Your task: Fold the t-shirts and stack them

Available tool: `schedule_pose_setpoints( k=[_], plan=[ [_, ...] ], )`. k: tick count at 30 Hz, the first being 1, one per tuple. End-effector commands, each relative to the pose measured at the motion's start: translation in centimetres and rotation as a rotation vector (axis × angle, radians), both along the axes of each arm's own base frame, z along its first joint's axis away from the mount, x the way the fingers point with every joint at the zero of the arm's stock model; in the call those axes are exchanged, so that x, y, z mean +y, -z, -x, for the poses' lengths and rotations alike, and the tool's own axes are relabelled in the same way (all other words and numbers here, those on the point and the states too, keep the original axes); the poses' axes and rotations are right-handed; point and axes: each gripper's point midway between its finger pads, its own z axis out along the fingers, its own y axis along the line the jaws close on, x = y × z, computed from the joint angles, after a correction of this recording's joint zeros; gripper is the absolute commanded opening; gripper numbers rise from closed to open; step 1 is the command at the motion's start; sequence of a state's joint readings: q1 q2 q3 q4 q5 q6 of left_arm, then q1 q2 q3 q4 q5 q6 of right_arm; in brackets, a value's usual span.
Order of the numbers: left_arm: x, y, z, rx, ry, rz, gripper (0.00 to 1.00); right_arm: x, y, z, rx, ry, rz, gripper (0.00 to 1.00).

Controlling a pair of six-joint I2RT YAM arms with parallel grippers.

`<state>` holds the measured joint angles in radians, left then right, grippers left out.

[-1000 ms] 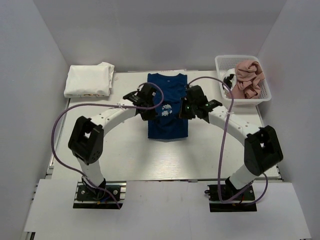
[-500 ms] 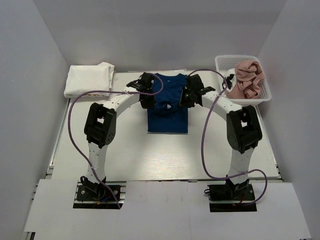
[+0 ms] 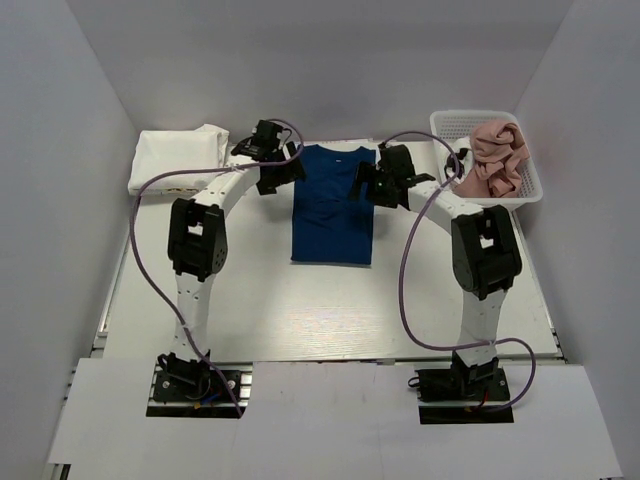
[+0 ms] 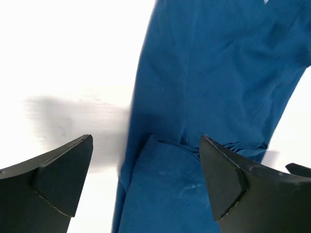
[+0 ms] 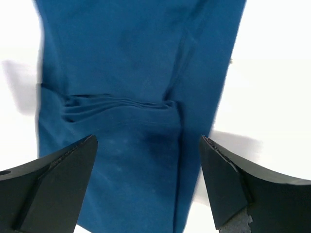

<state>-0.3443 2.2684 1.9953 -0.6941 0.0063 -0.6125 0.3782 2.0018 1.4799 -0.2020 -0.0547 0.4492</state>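
Hovering wide open, empty: left tool (image 4: 146,141), right tool (image 5: 148,138) over far end of navy t-shirt (image 3: 333,210), part-folded, worktop (image 3: 250,300) centre. White t-shirts (image 3: 178,160) folded far left. Remaining: navy, plus pink t-shirt (image 3: 495,155) in basket (image 3: 470,122)

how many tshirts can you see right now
3 at least: a navy one flat mid-table, a folded white one far left, a pink one crumpled in the basket. More may hide under it or within the white pile.

The top camera looks down from high behind; both wrist cameras face the navy t-shirt (image 3: 333,205) close up.
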Motion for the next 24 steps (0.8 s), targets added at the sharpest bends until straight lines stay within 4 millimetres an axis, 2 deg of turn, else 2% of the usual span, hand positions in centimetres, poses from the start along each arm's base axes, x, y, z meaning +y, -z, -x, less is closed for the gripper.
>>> schedule_pose_setpoints(
  k=[1,2,3,4,5,6,7,8,9,10,11,13,14,16,21,23,24],
  plan=[
    [0.2,-5.2,0.7,-0.095,0.053,0.027,1.0,1.2,-5.1,0.2,-0.17,-0.083,-0.068,0.9],
    [0.1,-5.4,1.2,-0.105,0.062,0.041,1.0,1.2,-6.1,0.8,-0.191,-0.099,-0.081,0.9],
    [0.4,-3.5,2.8,-0.065,0.083,0.034,1.0,1.9,-5.6,2.2,-0.165,-0.146,-0.109,0.9],
    [-0.2,-3.8,3.2,-0.081,0.117,0.066,1.0,1.8,-5.2,3.2,-0.143,-0.157,-0.112,0.9],
    [0.2,-3.1,5.1,-0.045,0.128,0.071,1.0,2.1,-5.4,4.1,-0.131,-0.177,-0.125,0.9],
    [0.3,-2.7,6.0,-0.032,0.144,0.073,1.0,1.6,-4.4,4.9,-0.095,-0.169,-0.118,0.9],
    [-0.3,-2.3,7.2,-0.016,0.171,0.094,1.0,1.3,-4.3,6.2,-0.081,-0.169,-0.122,0.9],
    [-0.1,-0.2,9.5,0.045,0.194,0.079,1.0,0.8,-2.8,7.4,-0.033,-0.147,-0.132,0.9],
    [-0.4,-0.8,10.6,0.041,0.228,0.106,1.0,0.7,-2.9,7.8,-0.034,-0.149,-0.147,0.9],
    [-1.1,-0.6,11.7,0.045,0.26,0.134,1.0,0.1,-1.9,9.6,0.002,-0.141,-0.147,0.9],
    [-0.9,1.4,14.0,0.104,0.277,0.151,1.0,0.0,-1.5,10.1,0.019,-0.135,-0.147,0.9],
    [-1.6,1.2,16.1,0.108,0.33,0.223,1.0,0.1,-1.2,11.6,0.057,-0.151,-0.17,0.9],
    [-1.3,2.5,17.3,0.121,0.343,0.227,1.0,-0.1,0.0,12.7,0.093,-0.142,-0.18,0.9],
    [-1.0,3.3,18.2,0.139,0.341,0.223,0.96,-0.1,0.9,13.9,0.121,-0.154,-0.205,0.9],
    [-0.4,4.6,18.4,0.155,0.321,0.194,0.78,-0.2,2.4,14.2,0.154,-0.154,-0.209,0.9],
    [-0.4,4.9,18.3,0.156,0.321,0.194,0.76,0.1,3.0,14.5,0.177,-0.155,-0.211,0.9],
    [-0.4,4.9,18.3,0.156,0.321,0.194,0.67,0.1,3.5,14.3,0.174,-0.153,-0.217,0.9]
  ],
)
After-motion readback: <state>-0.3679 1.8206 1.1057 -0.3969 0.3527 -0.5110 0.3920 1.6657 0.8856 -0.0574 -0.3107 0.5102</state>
